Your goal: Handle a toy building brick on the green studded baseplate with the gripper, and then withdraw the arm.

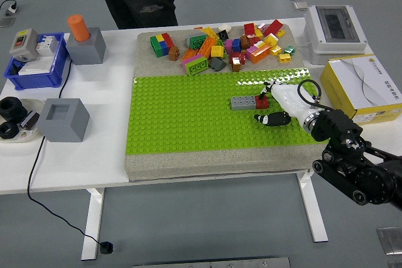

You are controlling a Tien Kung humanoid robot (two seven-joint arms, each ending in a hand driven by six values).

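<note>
Brick (243,102), grey, long and studded, lies flat on green baseplate (182,117).

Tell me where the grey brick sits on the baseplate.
In the head view, the grey brick sits right of centre on the green baseplate, touching a small red brick beside the right robot hand.

Glossy plastic green studded baseplate (188,114) catches glare at its far edge and lies on a rough, matt sandy slab (213,162); the loose bricks (220,47) look shiny plastic; the tabletop (75,161) is smooth white; the cardboard box (367,89) is matt
</note>
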